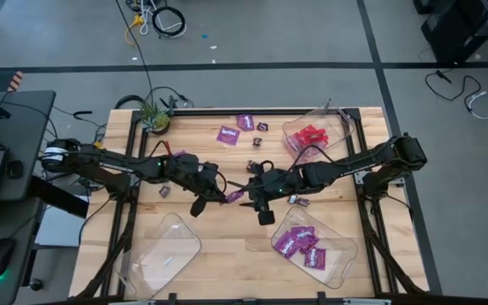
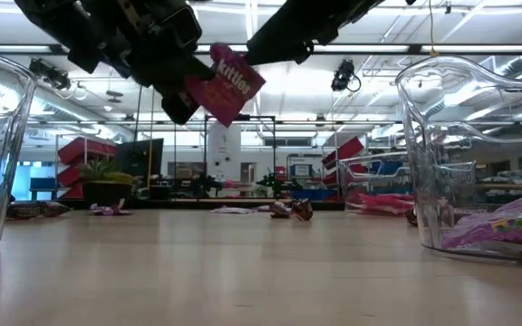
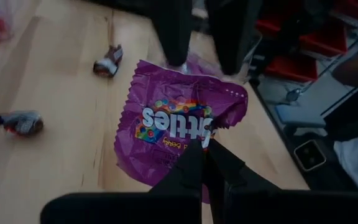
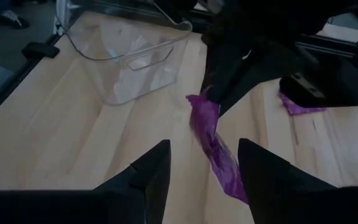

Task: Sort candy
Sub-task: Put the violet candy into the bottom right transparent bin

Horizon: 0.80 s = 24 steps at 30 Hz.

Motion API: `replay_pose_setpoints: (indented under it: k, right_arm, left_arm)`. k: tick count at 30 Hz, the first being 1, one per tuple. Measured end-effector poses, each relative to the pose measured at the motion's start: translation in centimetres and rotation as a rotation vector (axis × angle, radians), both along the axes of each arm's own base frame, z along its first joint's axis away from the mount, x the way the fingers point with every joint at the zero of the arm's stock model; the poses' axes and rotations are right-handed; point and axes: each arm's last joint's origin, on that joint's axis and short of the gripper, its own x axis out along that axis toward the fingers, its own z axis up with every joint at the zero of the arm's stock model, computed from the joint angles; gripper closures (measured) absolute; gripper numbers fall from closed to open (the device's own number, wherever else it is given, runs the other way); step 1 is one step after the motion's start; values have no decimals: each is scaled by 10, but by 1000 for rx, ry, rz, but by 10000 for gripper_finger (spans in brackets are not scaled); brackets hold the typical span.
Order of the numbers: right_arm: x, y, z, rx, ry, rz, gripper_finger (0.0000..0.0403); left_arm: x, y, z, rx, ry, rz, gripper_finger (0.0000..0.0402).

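We log purple packet (image 3: 179, 134) pinched aloft in left hand (image 3: 207, 149), long axis hanging down; right hand (image 4: 204, 165) spread, packet between its fingers.

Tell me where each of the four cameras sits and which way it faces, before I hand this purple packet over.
High: overhead, straight down on the table; both arms show.
Low: table height, level across; the left gripper hangs overhead.
Left wrist: behind its shut fingers, facing the purple packet they pinch.
Right wrist: behind the open right gripper, facing the same packet and an empty clear tray.
All four views share the packet.
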Motion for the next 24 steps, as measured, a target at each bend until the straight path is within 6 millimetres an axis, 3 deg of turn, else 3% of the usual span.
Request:
replay_pose_setpoints:
  k: [14, 20, 24]
  right_arm:
    - [-1, 1, -1, 56, 17, 26, 301]
    - [-2, 1, -2, 38, 38, 13, 382]
    - [-5, 0, 2, 31, 67, -10, 379]
  left_arm:
    - [10, 0, 25, 4, -100, -14, 393]
    - [11, 0, 27, 56, -123, -12, 348]
    - [11, 1, 26, 83, -128, 8, 301]
